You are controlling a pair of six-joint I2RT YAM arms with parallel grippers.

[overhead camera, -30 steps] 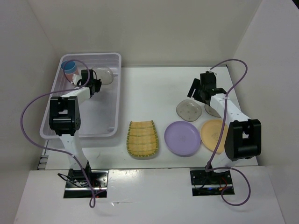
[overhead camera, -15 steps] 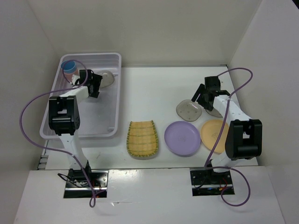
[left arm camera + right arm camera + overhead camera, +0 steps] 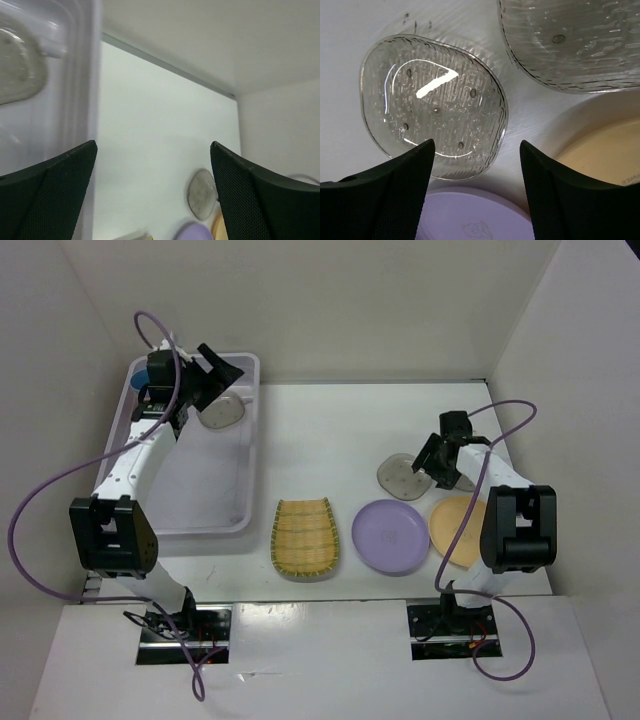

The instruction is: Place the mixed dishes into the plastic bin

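Right wrist view: R gripper (image 3: 475,145) jaws well apart, empty, small translucent grey ribbed plate (image 3: 434,127) flat just ahead of its tips; left wrist view: L gripper (image 3: 152,145) fully spread, empty, over large translucent white plastic bin (image 3: 80,100) rim, second grey plate (image 3: 20,70) inside, ahead-left.

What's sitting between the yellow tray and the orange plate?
The lilac plate lies between the yellow tray and the orange plate. The top view shows it.
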